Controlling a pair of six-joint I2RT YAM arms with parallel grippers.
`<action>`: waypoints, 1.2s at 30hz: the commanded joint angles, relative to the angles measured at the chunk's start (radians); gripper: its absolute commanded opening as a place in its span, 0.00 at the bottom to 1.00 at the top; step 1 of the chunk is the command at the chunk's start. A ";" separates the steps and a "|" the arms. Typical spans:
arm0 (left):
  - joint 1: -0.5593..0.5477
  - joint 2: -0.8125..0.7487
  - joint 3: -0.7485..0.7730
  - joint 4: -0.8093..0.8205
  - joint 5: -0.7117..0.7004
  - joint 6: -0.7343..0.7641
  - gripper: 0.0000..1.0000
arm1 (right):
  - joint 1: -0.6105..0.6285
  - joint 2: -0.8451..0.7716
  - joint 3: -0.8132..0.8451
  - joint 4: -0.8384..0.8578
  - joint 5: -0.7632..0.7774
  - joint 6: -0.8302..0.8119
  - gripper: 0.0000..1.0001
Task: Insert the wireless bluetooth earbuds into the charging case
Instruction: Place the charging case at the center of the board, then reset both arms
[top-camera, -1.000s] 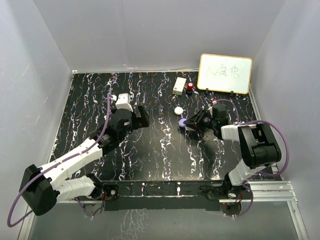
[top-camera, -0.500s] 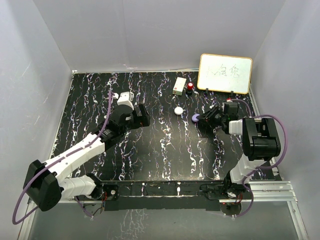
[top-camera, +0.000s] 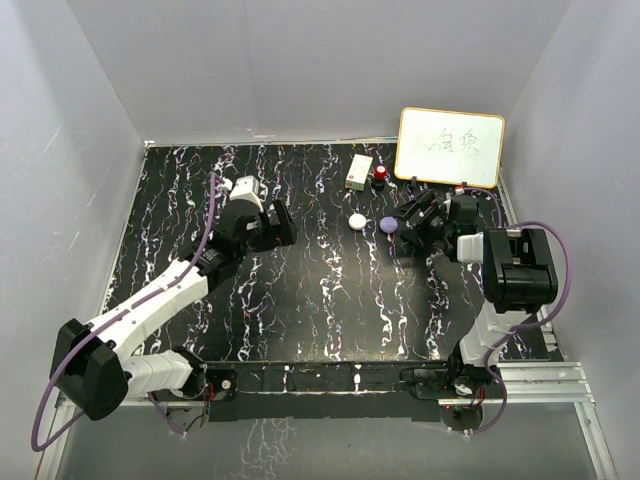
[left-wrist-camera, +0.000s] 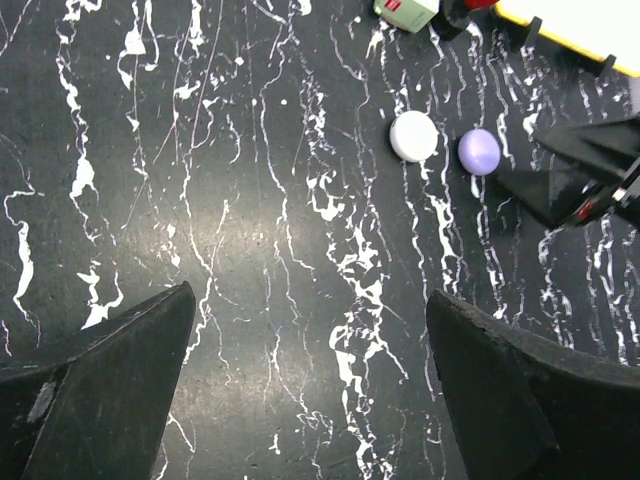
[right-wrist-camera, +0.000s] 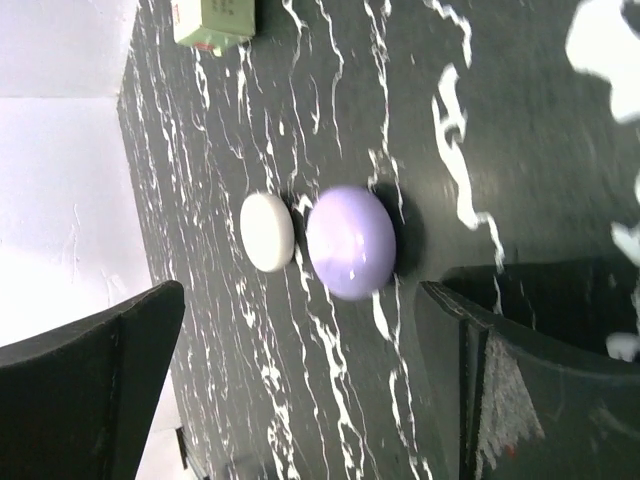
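At 1 o'clock on the marbled black tabletop (top-camera: 300, 300) lie a glossy, domed lilac puck (right-wrist-camera: 349, 241) and, at its 9 o'clock, a matt white puck (right-wrist-camera: 267, 231). My right gripper (right-wrist-camera: 300, 292) gapes empty before them, and my left gripper (left-wrist-camera: 308, 298) is likewise spread. No view shows the earbuds. I judge them tiny, hard, slick and light, needing a fingertip pinch across the body.

The black table (top-camera: 300, 290), veined with white, carries a white puck (top-camera: 357, 221) and a lilac puck (top-camera: 388, 225) just beside each other right of its middle, a small pale box (top-camera: 359, 171) and a red-topped knob (top-camera: 380, 176) near the far edge, and a whiteboard (top-camera: 450, 147) standing in the far right corner.
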 joint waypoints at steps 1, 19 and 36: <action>0.023 -0.011 0.103 -0.050 0.047 0.011 0.99 | -0.014 -0.137 -0.091 -0.025 0.057 0.010 0.98; 0.023 0.044 0.338 -0.259 -0.095 0.041 0.99 | -0.230 -0.535 -0.100 -0.332 0.347 0.150 0.98; 0.028 0.104 0.546 -0.334 -0.210 0.194 0.98 | -0.359 -0.550 -0.124 -0.368 0.309 0.216 0.98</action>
